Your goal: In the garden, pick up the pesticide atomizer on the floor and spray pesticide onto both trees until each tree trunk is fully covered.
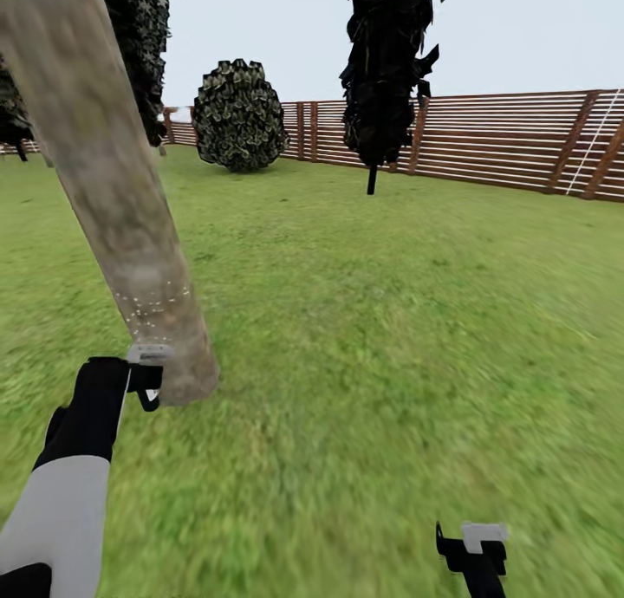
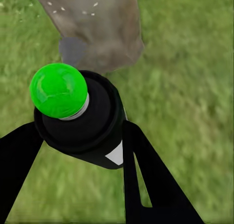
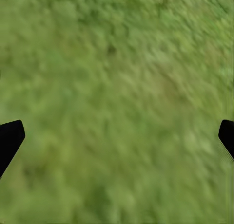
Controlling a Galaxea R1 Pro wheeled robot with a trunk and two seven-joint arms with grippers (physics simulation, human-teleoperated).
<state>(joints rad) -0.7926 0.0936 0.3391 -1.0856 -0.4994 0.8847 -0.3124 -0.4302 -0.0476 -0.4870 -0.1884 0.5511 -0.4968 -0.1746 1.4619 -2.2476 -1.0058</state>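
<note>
Gripping the dark green-black pesticide atomizer (image 2: 80,119) with its bright green round cap, the left gripper (image 1: 146,374) hovers just beside the base of the mottled grey-brown tree trunk (image 1: 113,191).

Fine white pesticide specks (image 1: 154,308) dot the lower trunk, which leans across the blurry green grass floor (image 1: 373,338). Low over that grass, the right gripper (image 1: 475,550) holds nothing, its fingers spread wide. A second dark-leaved tree (image 1: 386,61) stands before the brown slatted wooden fence (image 1: 511,139), with a round dark bush (image 1: 238,117) nearby.

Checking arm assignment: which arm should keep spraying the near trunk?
Left. The left gripper holds the pesticide atomizer right beside the tree trunk, which already carries white specks. The right gripper is open over bare grass, away from the trunk.
</note>
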